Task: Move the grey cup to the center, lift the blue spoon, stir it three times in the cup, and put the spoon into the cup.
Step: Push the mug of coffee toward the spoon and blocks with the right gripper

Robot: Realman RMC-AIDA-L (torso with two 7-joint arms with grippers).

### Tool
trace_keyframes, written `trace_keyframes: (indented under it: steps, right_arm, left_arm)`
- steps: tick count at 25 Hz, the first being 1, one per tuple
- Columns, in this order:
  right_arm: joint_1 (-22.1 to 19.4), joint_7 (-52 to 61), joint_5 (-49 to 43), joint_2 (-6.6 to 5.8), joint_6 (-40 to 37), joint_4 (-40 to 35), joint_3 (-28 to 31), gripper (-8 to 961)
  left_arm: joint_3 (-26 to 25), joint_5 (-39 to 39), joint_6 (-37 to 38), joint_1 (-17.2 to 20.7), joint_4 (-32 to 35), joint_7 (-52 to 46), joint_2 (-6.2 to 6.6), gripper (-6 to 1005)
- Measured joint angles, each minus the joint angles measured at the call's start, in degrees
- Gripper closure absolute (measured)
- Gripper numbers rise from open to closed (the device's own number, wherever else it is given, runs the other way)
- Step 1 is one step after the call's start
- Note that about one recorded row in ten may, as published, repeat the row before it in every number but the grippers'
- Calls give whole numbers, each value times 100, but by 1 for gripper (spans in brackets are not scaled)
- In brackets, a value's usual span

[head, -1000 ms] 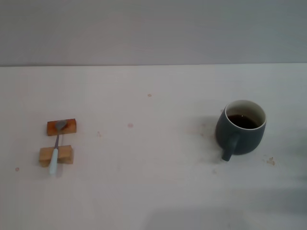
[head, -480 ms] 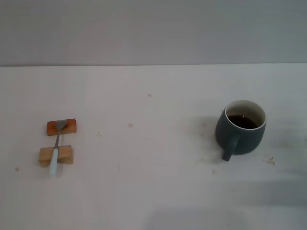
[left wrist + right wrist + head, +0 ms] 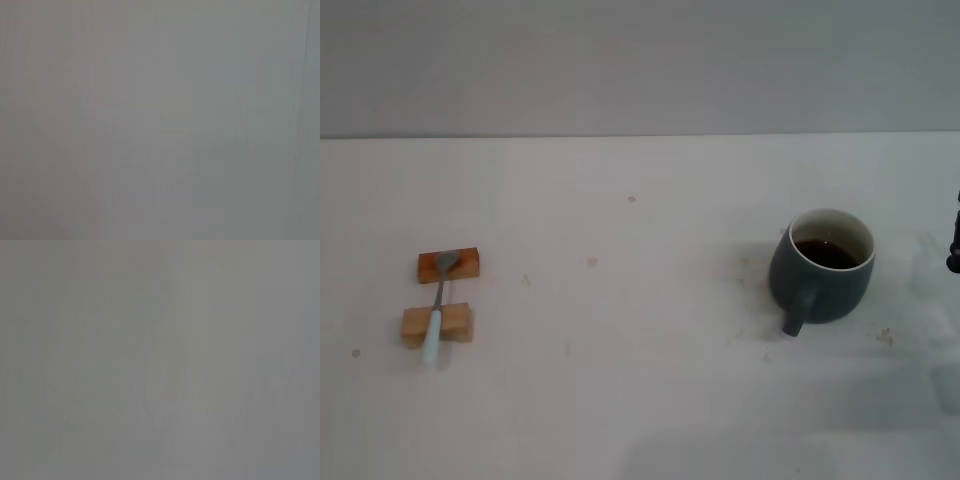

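Note:
The grey cup (image 3: 822, 267) stands upright on the right side of the table in the head view, its handle turned toward me, with dark liquid inside. The blue spoon (image 3: 436, 308) lies far left, resting across two small wooden blocks, its metal bowl on the orange block (image 3: 449, 265) and its pale blue handle over the tan block (image 3: 437, 323). A dark tip of my right gripper (image 3: 955, 245) shows at the right edge, to the right of the cup and apart from it. My left gripper is out of view. Both wrist views show only a blank grey surface.
The white table (image 3: 640, 330) carries a few small brown specks near the cup and in the middle. A grey wall rises behind the table's far edge.
A dark part of my right gripper has come into the head view at the right edge. The cup and spoon have not moved.

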Motion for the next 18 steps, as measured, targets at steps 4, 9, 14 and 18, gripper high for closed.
trace_keyframes:
  steps: [4,9,14,18]
  right_arm:
    - [-123,17,59,20,-104,196,44,901]
    - [-116,20,300,36,60,257,64,901]
    - [-70,22,456,19,215,224,27,902]
    - [-59,23,405,4,205,211,-6,902]
  left_arm:
    - [5,-1,52,-35,-19,-42,1,212]
    - [12,-1,118,-68,-27,-31,2,213]
    - [12,-1,198,-92,-28,-32,-8,215]
    - [12,0,223,-97,-28,-36,-14,216]
